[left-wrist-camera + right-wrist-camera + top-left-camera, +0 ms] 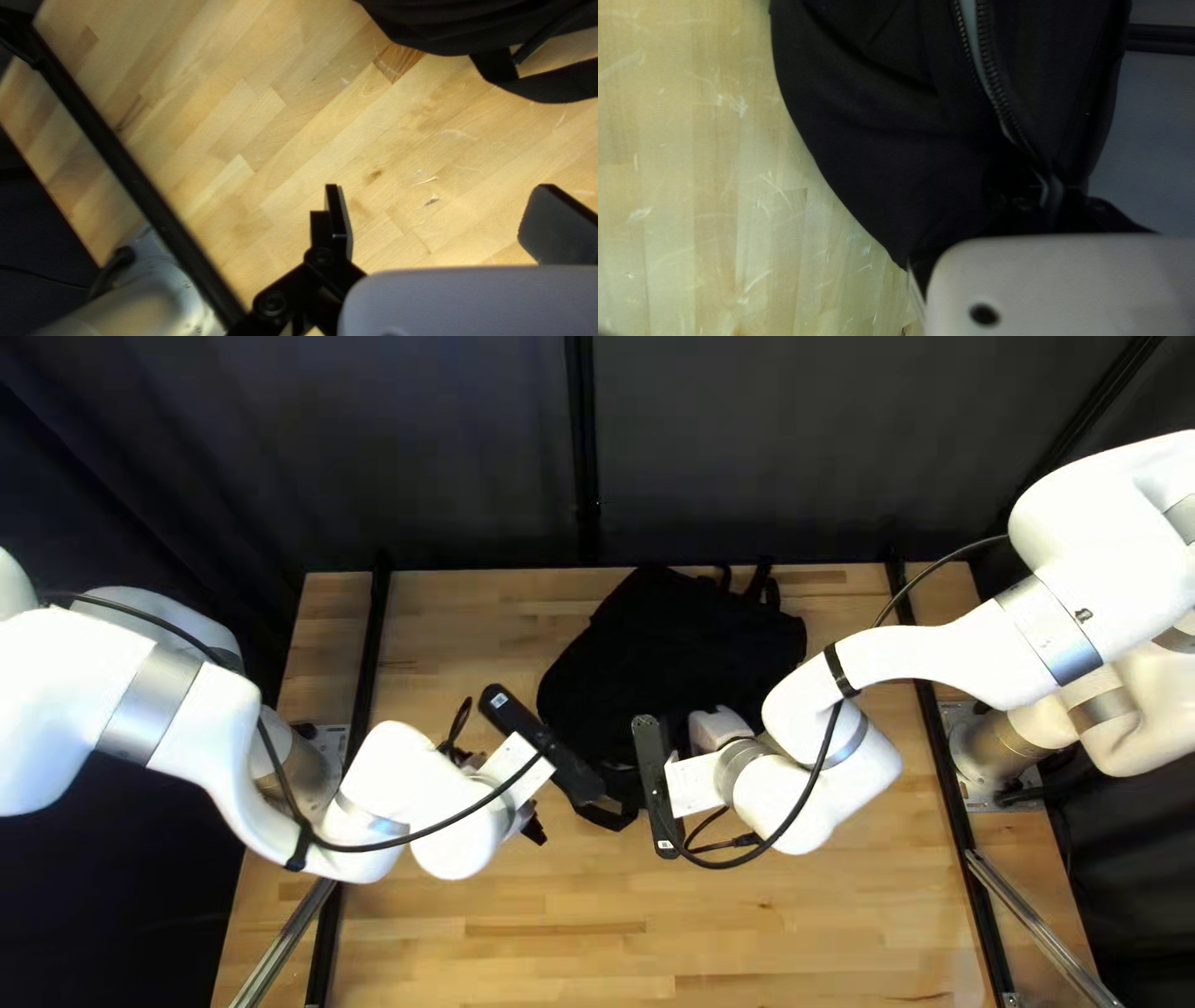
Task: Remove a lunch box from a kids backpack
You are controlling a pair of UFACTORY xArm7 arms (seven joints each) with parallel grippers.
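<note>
The black backpack [685, 647] lies on the far middle of the table in the top left view. My left gripper [533, 824] is over the table to its left, touching nothing; in the left wrist view, the gripper [436, 218] is open above bare wood, with the backpack [473, 25] ahead of it. My right gripper [716, 728] is over the backpack's near part, its fingertips hidden from above. Close up in the right wrist view, the gripper [1053, 186] is shut on the backpack [878, 143] beside a grey-edged zipper [996, 93]. No lunch box shows.
A black strap [554, 84] trails onto the wood near the backpack. Black rails [361, 672] run along both table sides, by the arm bases. Bare wooden table [747, 933] lies nearer than both grippers. Dark curtains [747, 448] stand behind the far edge.
</note>
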